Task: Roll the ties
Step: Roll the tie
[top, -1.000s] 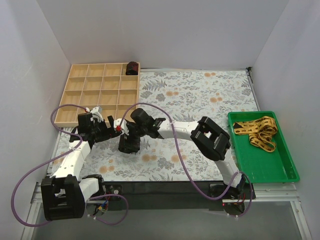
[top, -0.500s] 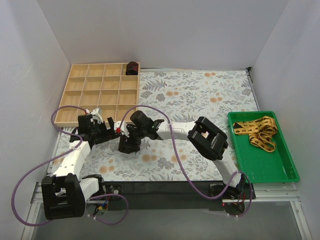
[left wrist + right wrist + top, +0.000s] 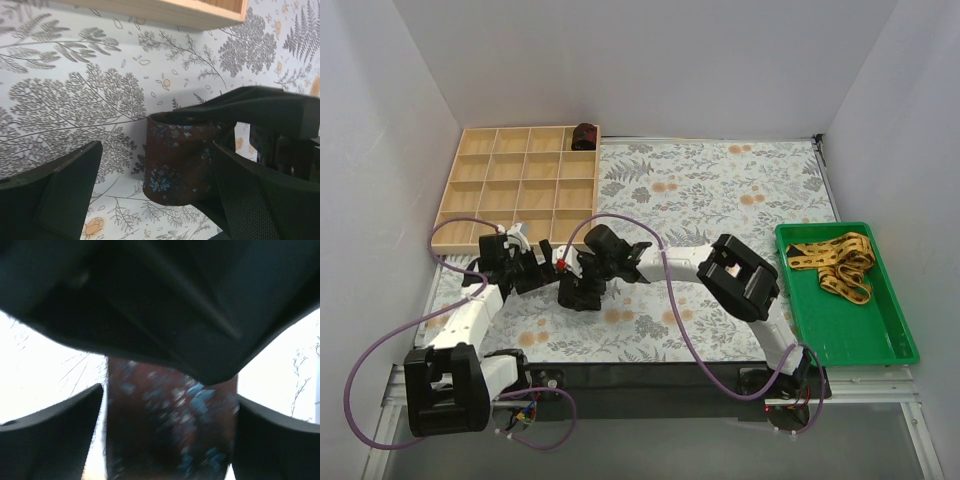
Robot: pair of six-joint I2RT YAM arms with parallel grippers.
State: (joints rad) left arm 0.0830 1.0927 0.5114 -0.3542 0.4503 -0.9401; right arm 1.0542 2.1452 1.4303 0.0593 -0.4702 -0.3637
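Rolled tie (image 3: 175, 155), maroon with blue flecks, on the floral surface (image 3: 720, 190) near the wooden tray (image 3: 480, 190). Right gripper (image 3: 170, 430) is open about the roll, one finger at each side. Left gripper (image 3: 156, 170) is spread wide about the roll, one finger clear of it. Second roll (image 3: 584, 135) lies in the tray's far right corner cell. Yellow tie (image 3: 835, 262) lies in the green tray (image 3: 880, 340).

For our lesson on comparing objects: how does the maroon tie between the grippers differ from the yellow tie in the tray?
Colour: the maroon tie is dark with small blue flowers; the yellow tie is bright. Shape: the maroon tie is a tight roll; the yellow tie lies in loose loops. Place: the maroon tie is on the mat; the yellow tie is in the tray. Both are patterned.
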